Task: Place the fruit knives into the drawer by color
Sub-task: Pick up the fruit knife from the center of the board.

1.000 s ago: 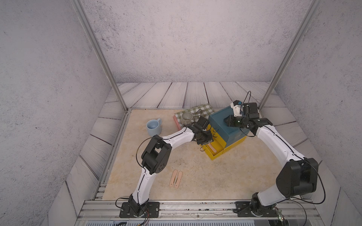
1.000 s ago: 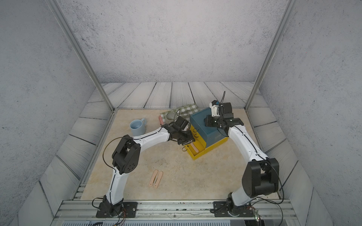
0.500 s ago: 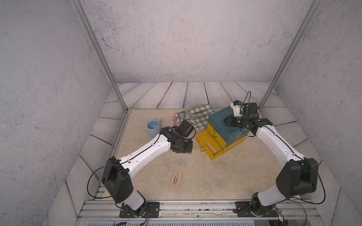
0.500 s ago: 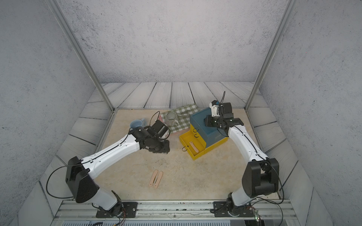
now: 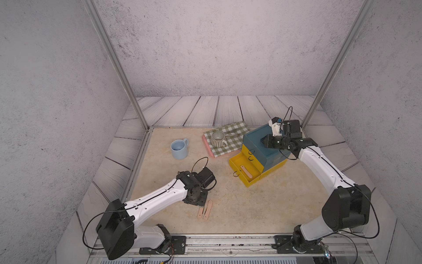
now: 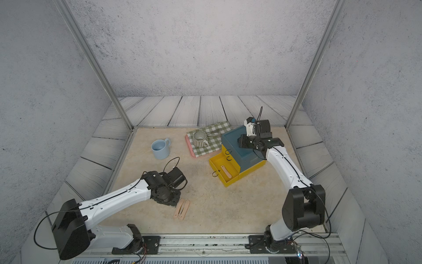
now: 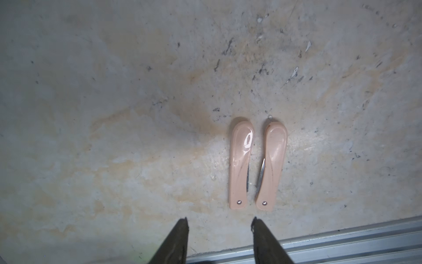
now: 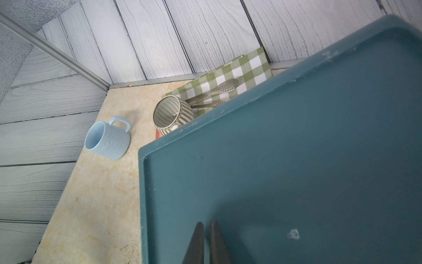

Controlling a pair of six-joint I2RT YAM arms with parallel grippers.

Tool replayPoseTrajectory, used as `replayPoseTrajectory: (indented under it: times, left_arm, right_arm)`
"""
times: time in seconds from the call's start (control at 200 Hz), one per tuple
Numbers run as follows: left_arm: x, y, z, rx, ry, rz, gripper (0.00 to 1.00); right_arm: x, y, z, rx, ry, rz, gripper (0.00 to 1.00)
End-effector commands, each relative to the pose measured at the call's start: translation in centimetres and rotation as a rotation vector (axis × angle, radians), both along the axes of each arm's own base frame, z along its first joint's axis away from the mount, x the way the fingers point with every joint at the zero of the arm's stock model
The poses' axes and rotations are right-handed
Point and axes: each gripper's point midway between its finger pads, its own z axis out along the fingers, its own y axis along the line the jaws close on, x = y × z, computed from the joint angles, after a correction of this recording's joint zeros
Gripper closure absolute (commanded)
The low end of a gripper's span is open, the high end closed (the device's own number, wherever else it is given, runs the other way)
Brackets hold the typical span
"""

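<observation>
Two peach-pink fruit knives point(image 7: 241, 164) point(image 7: 272, 164) lie folded side by side on the table near its front; both top views show the pair point(image 5: 204, 210) point(image 6: 181, 209). My left gripper point(image 7: 219, 220) hangs just above and beside their rivet ends, open and empty. A third pink knife point(image 5: 246, 172) point(image 6: 226, 172) lies in the pulled-out bottom yellow drawer point(image 5: 239, 161). The drawer chest point(image 5: 258, 137) has a teal top point(image 8: 296, 160). My right gripper point(image 8: 206, 222) is shut and empty at that top.
A light blue mug point(image 5: 179, 149) stands at the back left. A striped cup point(image 5: 218, 139) and metal tongs point(image 8: 214, 91) rest on a green checked cloth point(image 5: 230, 134) over a pink tray point(image 5: 208, 148) beside the chest. An aluminium rail point(image 7: 342, 237) borders the table's front.
My left arm has swung away from the open drawer toward the table's front, over the two pink knives, and its jaws have widened. The right arm has stayed put.
</observation>
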Motion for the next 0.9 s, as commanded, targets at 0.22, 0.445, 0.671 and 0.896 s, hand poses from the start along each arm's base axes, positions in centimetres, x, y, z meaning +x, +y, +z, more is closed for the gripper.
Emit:
replayPoseTrajectory:
  times: [0.22, 0.445, 0.671, 0.896]
  left_arm:
    - [-0.6, -3.9, -2.8, -0.057, 0.073, -0.078, 0.5]
    - [-1.5, -4.7, -4.4, -0.065, 0.133, -0.049, 0.5]
    - [-1.7, -5.2, -5.6, -0.057, 0.174, -0.038, 0.51]
    - [-1.8, -5.2, -6.4, -0.044, 0.191, -0.018, 0.52]
  right_arm:
    - [-11.6, -4.0, -14.9, -0.237, 0.68, -0.045, 0.89]
    - [-11.5, -4.0, -14.8, -0.238, 0.678, -0.044, 0.88]
    - [-11.5, -4.0, -14.7, -0.237, 0.677, -0.04, 0.88]
    - [-11.4, -4.0, -14.7, -0.235, 0.675, -0.041, 0.88]
